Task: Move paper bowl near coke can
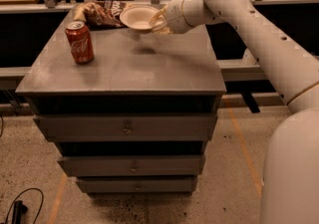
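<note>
Grey and bare across its middle, the counter (149, 73) is standing on a speckled floor with a wooden bench running behind it. Above the middle of its back edge the bowl (138, 17) is hanging clear of the surface, casting a shadow below, and the jaws are pinching its right rim, reaching in from the right at the end of the white arm (259, 34). The can (80, 43) is standing upright close to the left edge, well apart from the bowl. The snack bag (99, 13) is lying at the back left corner, just beside the bowl.

The grip is taking only a thin paper rim, so the bowl is probably liable to flex, tilt or slip out during a quick sweep. Travelling left too low is risking a snag on the bag. Overshooting is risking a knock that tips the can, which is sitting near the left edge. Releasing from height is likely to let the light bowl bounce or skid.

Counting: one bowl, one can, one snack bag, one arm, three drawers (127, 127).
</note>
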Robot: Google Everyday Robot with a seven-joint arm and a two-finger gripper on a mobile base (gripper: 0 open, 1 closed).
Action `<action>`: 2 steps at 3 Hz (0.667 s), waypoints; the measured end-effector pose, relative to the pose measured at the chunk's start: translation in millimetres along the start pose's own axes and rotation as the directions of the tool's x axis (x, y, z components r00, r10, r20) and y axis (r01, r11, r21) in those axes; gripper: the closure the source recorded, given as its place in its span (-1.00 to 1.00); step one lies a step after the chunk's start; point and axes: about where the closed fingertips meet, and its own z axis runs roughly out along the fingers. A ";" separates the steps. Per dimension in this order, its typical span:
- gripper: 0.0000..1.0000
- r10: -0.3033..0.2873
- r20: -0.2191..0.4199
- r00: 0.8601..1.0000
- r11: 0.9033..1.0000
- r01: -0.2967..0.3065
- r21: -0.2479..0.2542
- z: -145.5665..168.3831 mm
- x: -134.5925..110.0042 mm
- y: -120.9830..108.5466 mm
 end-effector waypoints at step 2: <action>1.00 0.005 0.077 0.997 1.000 -0.003 -0.024 19.2 -35.0 -0.6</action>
